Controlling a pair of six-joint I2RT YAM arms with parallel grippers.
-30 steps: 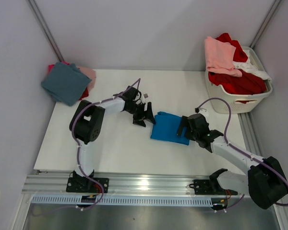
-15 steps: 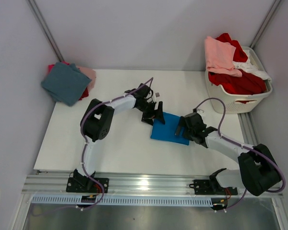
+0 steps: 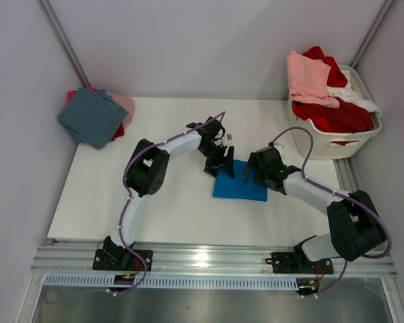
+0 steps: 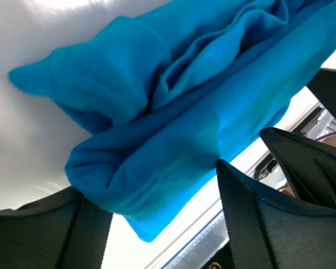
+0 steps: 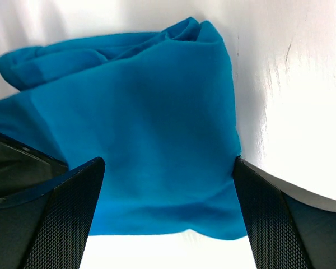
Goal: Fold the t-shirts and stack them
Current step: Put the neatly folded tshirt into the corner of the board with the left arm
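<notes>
White laundry basket [image 3: 323, 140] unchanged; left of it lies the folded bright blue t-shirt [image 3: 241, 185]. Left gripper [image 3: 220, 168] and right gripper [image 3: 252, 173] have closed in on its far corners, jaws spread, gripping nothing: likely readying a lift to stack.

The left arm [image 3: 168, 145] climbs from its base, bends at the elbow and runs toward 2 o'clock. Its wrist tips down so the left end effector [image 3: 219, 165] points toward 5 o'clock, fingers [image 4: 241, 218] spread and apparently not clamped. The right arm [image 3: 313, 195] stretches from its elbow toward 10 o'clock. The right end effector [image 3: 254, 171] faces the left one, fingers [image 5: 61, 213] wide apart.
</notes>
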